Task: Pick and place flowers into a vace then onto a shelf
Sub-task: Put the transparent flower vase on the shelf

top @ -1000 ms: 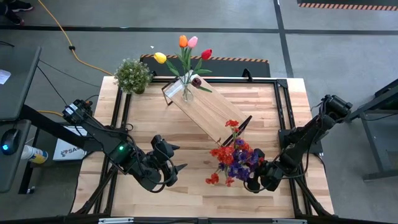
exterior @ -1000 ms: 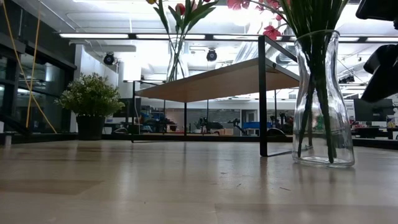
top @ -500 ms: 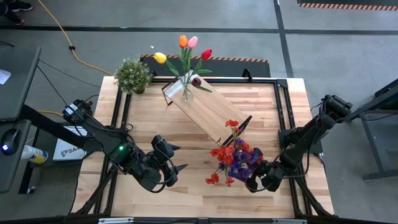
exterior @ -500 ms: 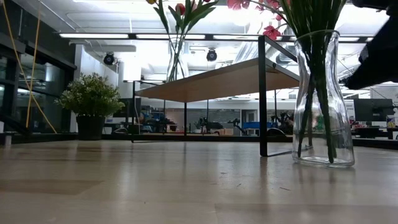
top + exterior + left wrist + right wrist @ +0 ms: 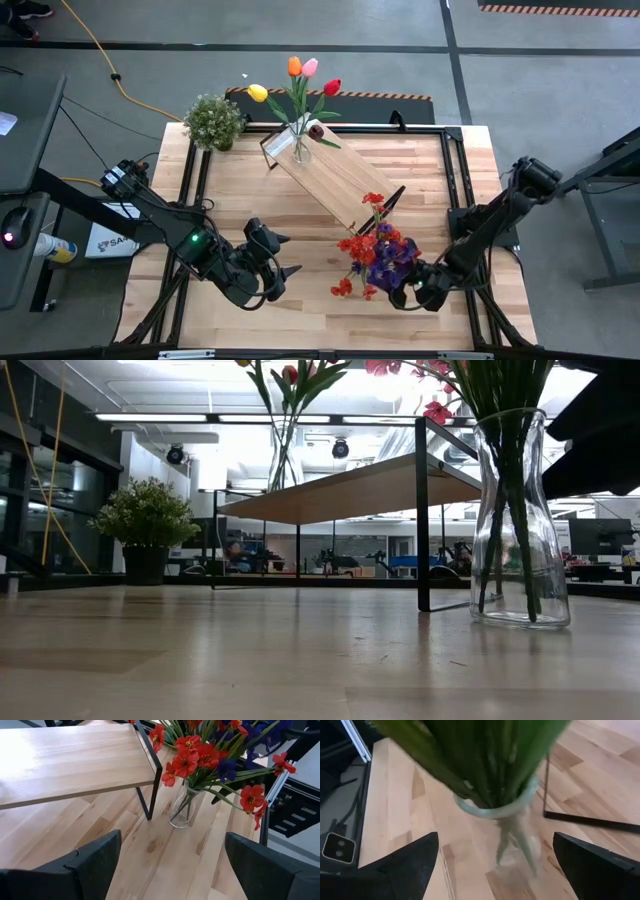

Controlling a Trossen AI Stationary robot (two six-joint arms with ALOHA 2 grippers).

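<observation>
red flowers [image 5: 192,755] in glass vase [image 5: 183,811] | beside shelf [image 5: 70,760] | on table [image 5: 150,865]

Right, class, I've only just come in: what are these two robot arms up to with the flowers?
The right gripper, open, is at the glass vase of red and purple flowers standing on the table by the shelf. A second vase of tulips is on the shelf. The left gripper waits open nearby, holding nothing.

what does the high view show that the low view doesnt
Only the high view shows the left gripper as well as the right gripper, both open, the right one beside the red and purple flowers, plus all the tulip heads. Only the low view shows the room behind and the clear vase standing on the table. Both show the shelf, the potted plant and the tulip vase.
</observation>
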